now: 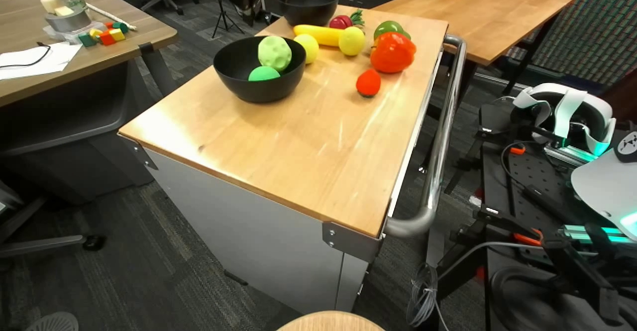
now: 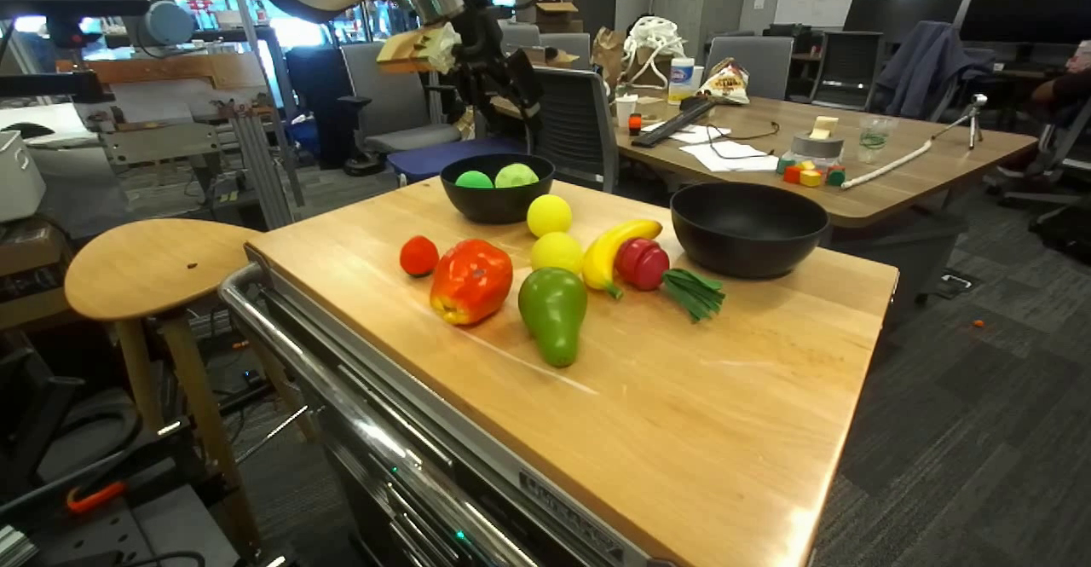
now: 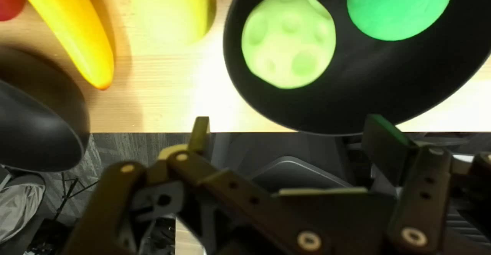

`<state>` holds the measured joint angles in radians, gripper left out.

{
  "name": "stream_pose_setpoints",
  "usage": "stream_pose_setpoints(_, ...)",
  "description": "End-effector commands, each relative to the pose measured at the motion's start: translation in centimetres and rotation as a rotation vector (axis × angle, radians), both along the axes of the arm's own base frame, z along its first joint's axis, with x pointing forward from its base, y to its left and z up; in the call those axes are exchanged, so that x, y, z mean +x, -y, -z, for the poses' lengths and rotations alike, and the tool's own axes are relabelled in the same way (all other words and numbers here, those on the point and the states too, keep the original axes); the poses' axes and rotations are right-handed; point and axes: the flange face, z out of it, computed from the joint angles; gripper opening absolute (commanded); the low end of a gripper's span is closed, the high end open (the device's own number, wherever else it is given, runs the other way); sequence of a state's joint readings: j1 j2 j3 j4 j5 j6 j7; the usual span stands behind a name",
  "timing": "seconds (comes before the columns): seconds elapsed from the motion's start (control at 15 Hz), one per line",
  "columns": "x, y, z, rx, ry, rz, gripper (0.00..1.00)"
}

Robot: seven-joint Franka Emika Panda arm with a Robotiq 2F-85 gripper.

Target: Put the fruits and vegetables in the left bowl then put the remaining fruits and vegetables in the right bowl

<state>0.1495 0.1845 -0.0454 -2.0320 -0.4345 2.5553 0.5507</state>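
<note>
The tool [image 3: 290, 132] is found released, its jaws standing well apart in the wrist view, and is seen positioned above the left bowl [image 2: 497, 207] in both exterior views. That bowl is set upright on the wooden counter [image 2: 724, 431]; within it a bright green ball [image 1: 264, 74] and a dimpled pale green ball [image 1: 274, 52] are contained, with a gap observed between them in the wrist view. The right bowl [image 2: 746, 239] is also placed upright, near the same counter edge and well apart from the left bowl. On the counter, a yellow lemon-like fruit [image 2: 550, 216] is located just beside the left bowl, and a second yellow fruit [image 2: 556, 254] is noted near the banana [image 2: 605, 253]. Just beside the banana, a dark red radish-like piece [image 2: 642, 263] with green leaves is recorded. A large red-orange fruit [image 2: 472, 284] and a green pear-shaped fruit [image 2: 554, 315] are laid side by side toward the metal rail [image 1: 446, 137]; whether contact is made cannot be established. A small red fruit [image 2: 418, 256] is sited near the red-orange one.
</note>
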Motion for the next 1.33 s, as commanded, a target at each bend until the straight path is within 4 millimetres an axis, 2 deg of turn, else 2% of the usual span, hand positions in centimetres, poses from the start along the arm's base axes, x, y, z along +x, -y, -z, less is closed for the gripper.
stream_pose_setpoints(0.0, -3.0, 3.2, -2.4, 0.062, 0.009, 0.011, 1.0)
stream_pose_setpoints(0.13, -4.2, 5.2, -1.9, 0.107, -0.004, 0.051, 1.0)
stream_pose_setpoints(0.4, -6.0, 8.5, 1.8, 0.179, -0.05, 0.11, 1.0)
stream_pose_setpoints(0.47, -4.7, 7.7, 1.1, 0.144, -0.066, 0.113, 1.0)
stream_pose_setpoints(0.6, -5.5, 8.6, 2.5, 0.16, -0.078, 0.122, 1.0)
stream_pose_setpoints(0.67, -5.3, 8.6, 2.4, 0.146, -0.074, 0.12, 1.0)
stream_pose_setpoints(0.87, -4.2, 8.8, 1.9, 0.101, -0.029, 0.11, 1.0)
stream_pose_setpoints(1.27, -1.3, 9.7, 2.0, 0.05, -0.048, 0.106, 1.0)
